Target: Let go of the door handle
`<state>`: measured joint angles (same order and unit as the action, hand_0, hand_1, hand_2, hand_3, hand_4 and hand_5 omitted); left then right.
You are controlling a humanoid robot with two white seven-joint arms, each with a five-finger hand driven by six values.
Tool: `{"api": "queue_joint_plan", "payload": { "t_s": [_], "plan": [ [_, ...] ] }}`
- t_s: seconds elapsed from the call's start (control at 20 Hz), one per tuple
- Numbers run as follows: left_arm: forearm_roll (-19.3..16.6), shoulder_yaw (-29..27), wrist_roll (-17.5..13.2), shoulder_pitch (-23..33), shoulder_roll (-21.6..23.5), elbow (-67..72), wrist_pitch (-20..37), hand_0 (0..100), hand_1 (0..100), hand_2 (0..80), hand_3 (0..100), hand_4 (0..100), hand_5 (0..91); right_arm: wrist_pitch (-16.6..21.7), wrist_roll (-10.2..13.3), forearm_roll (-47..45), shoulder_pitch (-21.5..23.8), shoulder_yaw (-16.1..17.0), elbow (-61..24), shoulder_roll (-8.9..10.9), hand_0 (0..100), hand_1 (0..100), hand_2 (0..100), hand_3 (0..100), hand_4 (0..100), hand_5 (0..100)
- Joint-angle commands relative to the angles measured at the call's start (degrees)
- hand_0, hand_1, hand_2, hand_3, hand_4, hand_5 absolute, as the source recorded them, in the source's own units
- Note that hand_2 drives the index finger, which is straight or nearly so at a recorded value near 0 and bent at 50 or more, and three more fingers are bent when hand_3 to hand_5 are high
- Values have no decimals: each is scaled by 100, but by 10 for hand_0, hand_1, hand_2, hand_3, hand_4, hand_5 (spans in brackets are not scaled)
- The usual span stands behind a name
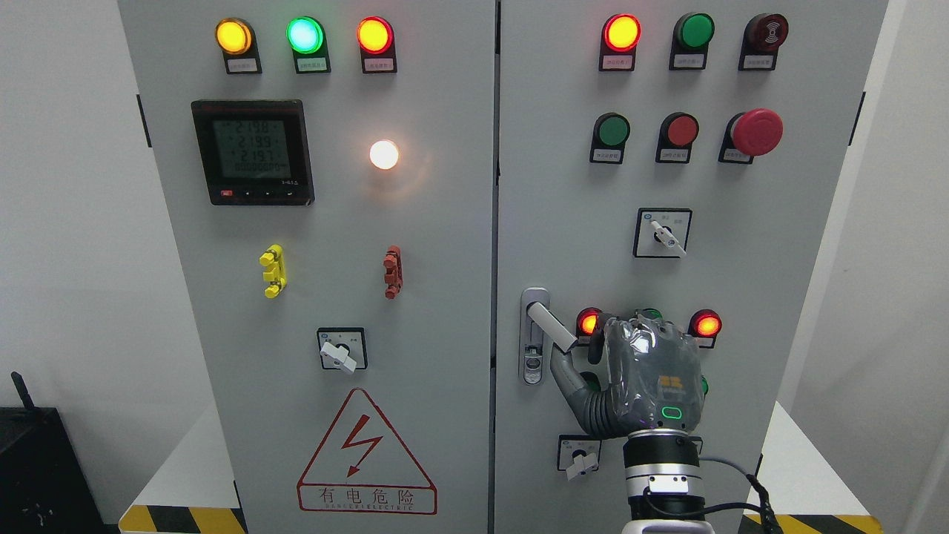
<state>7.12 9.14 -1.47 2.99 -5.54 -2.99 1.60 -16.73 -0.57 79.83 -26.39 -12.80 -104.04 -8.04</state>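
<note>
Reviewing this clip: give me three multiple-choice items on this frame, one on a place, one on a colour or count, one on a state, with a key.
1. Where is the door handle?
A. Left edge of the right door
B. Middle of the left door
C. Top of the right door

2. What colour is the mushroom-head button?
A. Green
B. Red
C. Yellow

3. How is the white lamp on the left door?
A. Unlit
B. Covered
C. Lit

Key: 1 A, the handle sits by the seam between the doors, with the right hand beside it, thumb at its free end. 2 B, its cap is red. 3 C, it glows and casts light on the panel.
</note>
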Motion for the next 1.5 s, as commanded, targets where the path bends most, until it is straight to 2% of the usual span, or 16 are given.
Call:
{"api": "queue_joint_plan", "payload": {
  "t_s": [0.0,1.45],
  "plan": [
    [0,0,-3,0,0,0,-1,0,0,46,106,4,0,12,-5,-38,-32,50,-37,5,454,419,756,951,718,654],
    [0,0,-3,0,0,0,-1,0,0,45,104,4,0,3,-13,-126,-112,85,-116,13,462,411,757,952,719,655]
  ]
}}
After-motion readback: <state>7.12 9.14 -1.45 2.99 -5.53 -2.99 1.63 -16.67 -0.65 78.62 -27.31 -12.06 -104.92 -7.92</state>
